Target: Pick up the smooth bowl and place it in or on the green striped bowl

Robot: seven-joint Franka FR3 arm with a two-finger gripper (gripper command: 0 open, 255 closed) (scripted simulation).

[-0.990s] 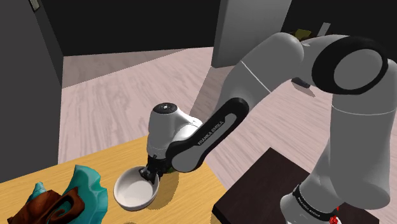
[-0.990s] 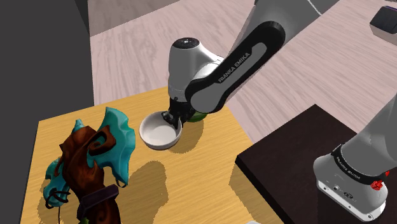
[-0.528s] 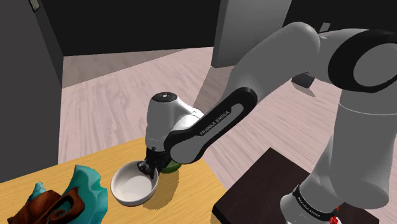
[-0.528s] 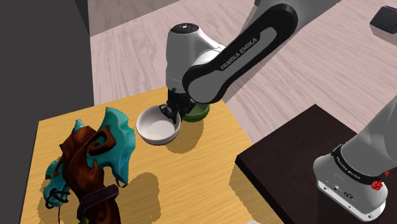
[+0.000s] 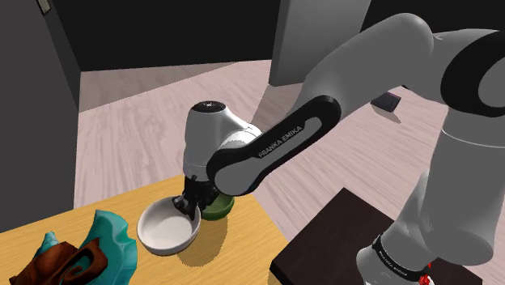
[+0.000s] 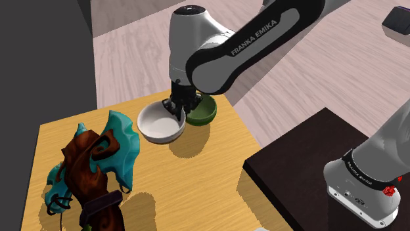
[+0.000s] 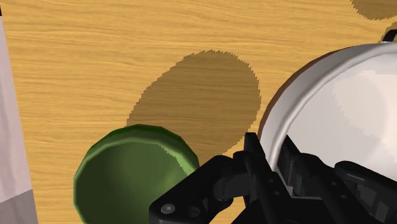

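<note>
A smooth white bowl (image 5: 167, 230) (image 6: 158, 124) (image 7: 343, 114) hangs above the wooden table, its shadow falling on the wood below. My black gripper (image 5: 191, 203) (image 6: 176, 105) (image 7: 272, 167) is shut on its rim, one finger inside and one outside. The green bowl (image 5: 217, 206) (image 6: 203, 112) (image 7: 130, 174) rests on the table right beside the held bowl, near the table's far corner and partly behind the hand in the shoulder view.
A teal and brown figurine (image 5: 77, 255) (image 6: 92, 164) stands on the wooden table (image 6: 190, 190) at the second exterior view's left. The dark stand (image 6: 309, 170) sits close to the table's edge. A pale plank floor (image 5: 137, 121) lies beyond.
The arm has lifted the white bowl higher and carried it a little toward the table's far edge. The green bowl has come out from behind the hand.
</note>
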